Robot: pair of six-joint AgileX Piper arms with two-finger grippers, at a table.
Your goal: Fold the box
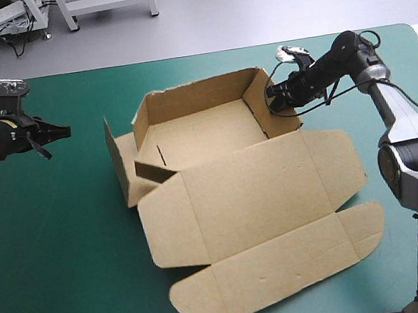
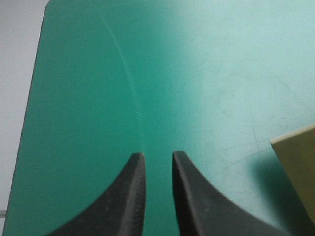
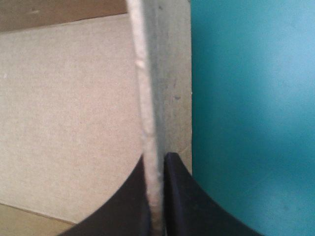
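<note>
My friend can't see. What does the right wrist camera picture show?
The right gripper is shut on a raised wall of the brown box, seen edge-on between its black fingers. Brown board lies on one side, the teal-green cover on the other.

Overhead, close wrist cams; box (image 1: 251, 189) shared

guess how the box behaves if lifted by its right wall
Probably light: the box is thin board. Likely floppy at its creases, so the flat lid would sag. The right gripper, pinching one raised wall, might tilt it.
</note>
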